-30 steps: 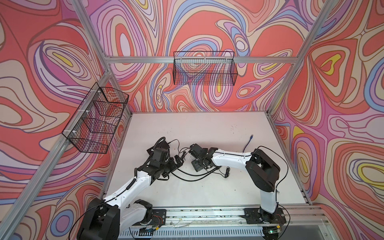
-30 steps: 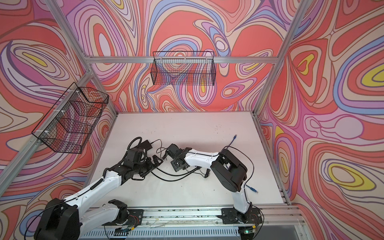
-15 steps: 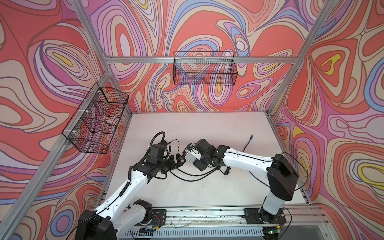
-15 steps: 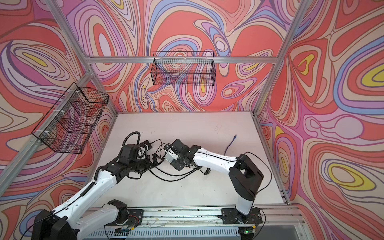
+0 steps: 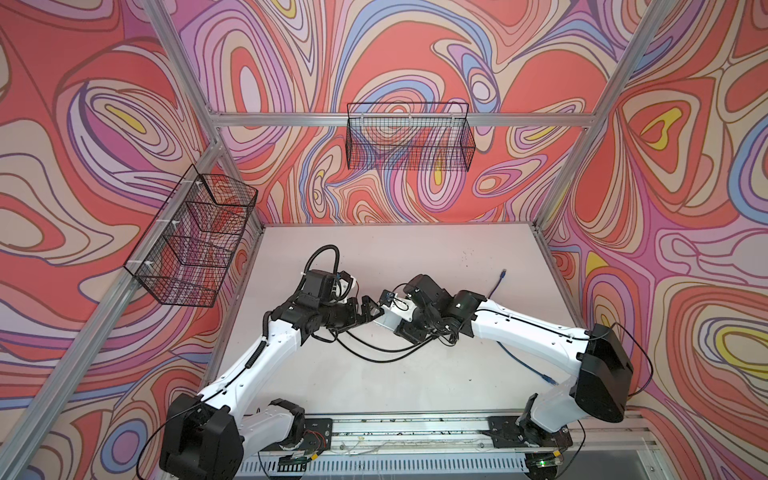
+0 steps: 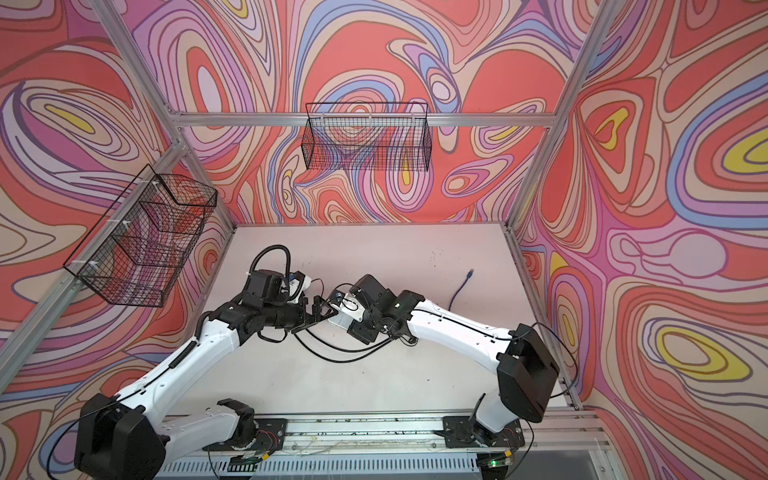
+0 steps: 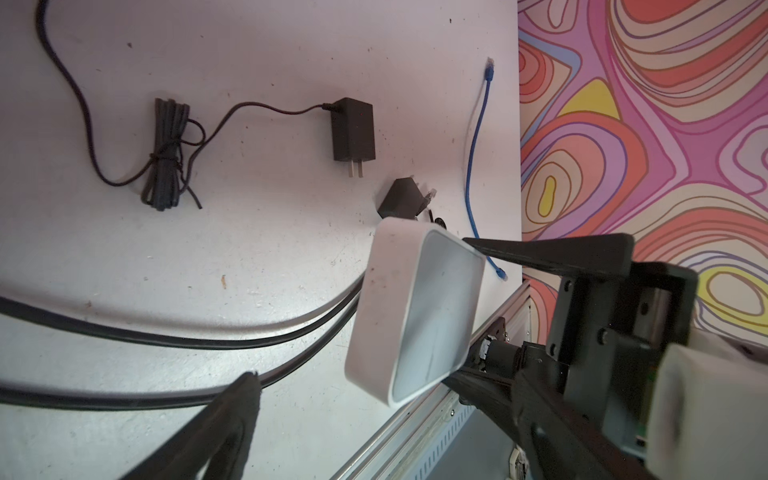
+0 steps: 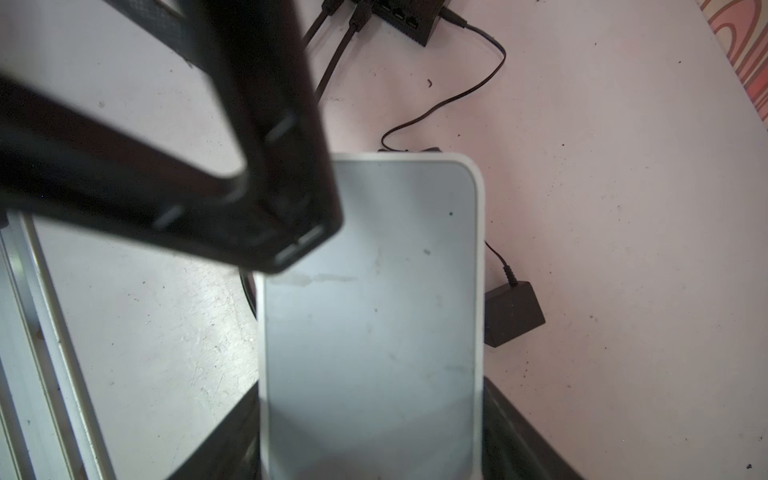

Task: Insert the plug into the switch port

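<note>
Right gripper point(image 5: 394, 321) was clamped on a white box point(image 7: 415, 311), one finger on each long side. The box was lifted off the tabletop point(image 5: 415, 257) around its middle and tilted. Its grey face showed in both wrist views, but no ports could be made out on it.

Left gripper point(image 5: 368, 310) sat just beside the box's free end, jaws spread wide and gripping nothing. One of its fingers point(image 8: 270, 187) overlapped the far corner of the grey face in the right wrist view. Touching or not, could not tell.

Blue cable point(image 7: 471, 158) lay loose along the right edge of the tabletop, passing under the right arm in both top views. One plug point(image 5: 503, 272) pointed toward the far edge. The second plug point(image 5: 550, 379) lay close to the right edge, nearer the front. Neither was held or inserted.

Black switch point(image 8: 409, 23) rested on the tabletop past the box's free end. Two thick black cables point(image 7: 166, 340) and a thin cord were plugged into it. The thick cables curved across the middle of the tabletop and ran under the box.

Black power adapter point(image 7: 353, 131) lay flat with prongs out, apart from the blue cable. Its thin cord ran to a tied cord bundle point(image 7: 166, 158).
</note>
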You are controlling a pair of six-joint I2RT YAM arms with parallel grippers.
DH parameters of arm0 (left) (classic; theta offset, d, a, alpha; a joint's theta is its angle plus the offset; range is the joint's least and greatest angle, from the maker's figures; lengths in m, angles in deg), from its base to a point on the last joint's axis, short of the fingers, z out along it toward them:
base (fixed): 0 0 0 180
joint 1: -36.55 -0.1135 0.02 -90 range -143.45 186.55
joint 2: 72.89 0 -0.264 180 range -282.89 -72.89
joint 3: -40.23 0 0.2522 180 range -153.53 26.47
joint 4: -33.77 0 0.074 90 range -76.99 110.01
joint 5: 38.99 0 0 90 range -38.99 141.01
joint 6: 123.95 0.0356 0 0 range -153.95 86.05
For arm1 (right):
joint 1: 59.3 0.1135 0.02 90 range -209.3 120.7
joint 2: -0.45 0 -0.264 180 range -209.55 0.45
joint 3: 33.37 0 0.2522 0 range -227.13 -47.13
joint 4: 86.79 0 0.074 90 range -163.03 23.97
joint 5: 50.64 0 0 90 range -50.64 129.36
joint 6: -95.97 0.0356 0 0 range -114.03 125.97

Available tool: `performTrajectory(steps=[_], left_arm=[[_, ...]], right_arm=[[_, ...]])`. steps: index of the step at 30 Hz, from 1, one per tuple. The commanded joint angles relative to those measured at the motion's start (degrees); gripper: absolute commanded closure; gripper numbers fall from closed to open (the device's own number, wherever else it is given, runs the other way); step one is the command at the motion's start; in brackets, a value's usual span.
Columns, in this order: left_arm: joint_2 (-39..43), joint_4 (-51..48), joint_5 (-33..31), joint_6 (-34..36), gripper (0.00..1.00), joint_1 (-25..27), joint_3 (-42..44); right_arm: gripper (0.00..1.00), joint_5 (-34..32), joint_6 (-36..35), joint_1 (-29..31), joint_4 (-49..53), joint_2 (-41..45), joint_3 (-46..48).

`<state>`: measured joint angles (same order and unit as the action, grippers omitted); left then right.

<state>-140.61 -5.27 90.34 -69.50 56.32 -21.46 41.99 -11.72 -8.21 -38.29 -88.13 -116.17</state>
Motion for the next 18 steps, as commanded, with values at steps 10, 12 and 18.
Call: performTrajectory(steps=[10, 12, 18], left_arm=[[-4.96, 0.56, 11.55, 1.98, 0.14, -0.29, -1.87], [-5.26, 0.52, 12.05, 1.99, 0.14, -0.28, -2.45], [-7.71, -0.58, 13.87, 3.66, 0.23, -0.27, -4.28]], right_arm=[[0.71, 3.25, -3.55, 0.06, 0.02, 2.63, -1.84], [0.71, 3.46, -3.89, 0.05, 0.06, 2.64, -2.05], [0.71, 3.69, -4.85, 0.06, -0.15, 2.71, -2.31]])
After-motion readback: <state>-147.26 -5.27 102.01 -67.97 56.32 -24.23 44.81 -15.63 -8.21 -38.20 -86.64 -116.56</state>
